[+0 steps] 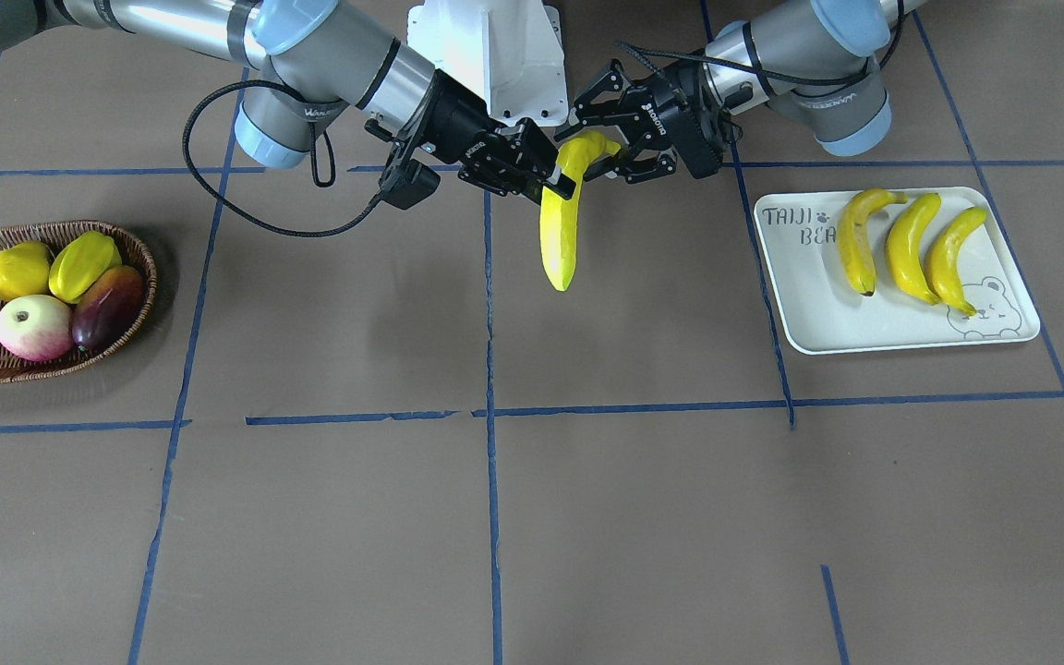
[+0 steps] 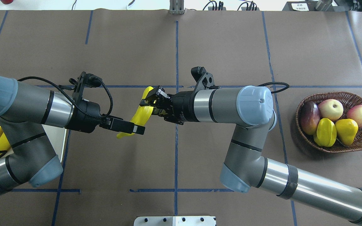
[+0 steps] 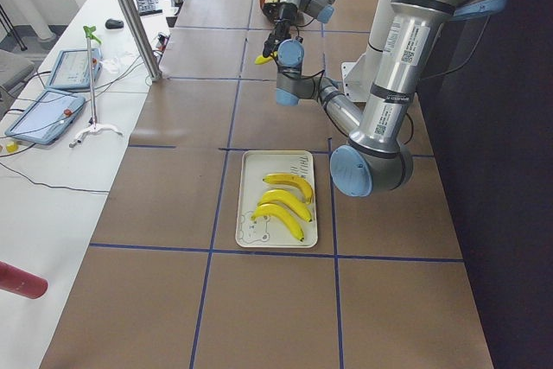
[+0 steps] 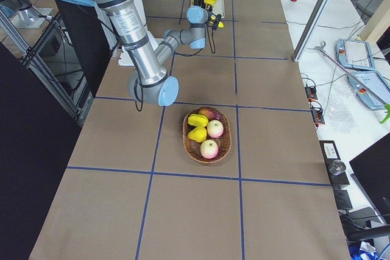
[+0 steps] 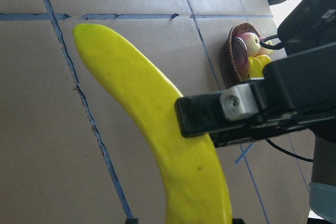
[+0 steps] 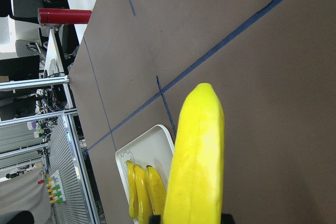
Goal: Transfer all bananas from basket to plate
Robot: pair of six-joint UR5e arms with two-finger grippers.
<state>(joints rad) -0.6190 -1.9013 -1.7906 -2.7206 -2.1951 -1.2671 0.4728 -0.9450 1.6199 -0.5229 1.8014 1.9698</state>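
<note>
Banana (image 1: pixel 558 235) hand-over in mid-air
Right fingers (image 5: pixel 210 116) clamp the banana, which hangs over the tabletop's (image 1: pixel 587 508) middle. Left fingers (image 2: pixel 127 126) stand apart around its upper end, seemingly to take it, since the plate (image 1: pixel 804 305) holding three more lies on their side, the basket (image 1: pixel 139 263) opposite.

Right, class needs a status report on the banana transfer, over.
Right gripper shut on fourth banana, mid-air. Left gripper flanks its other end, grip unclear. Three bananas on plate. Nothing between it and plate.
</note>
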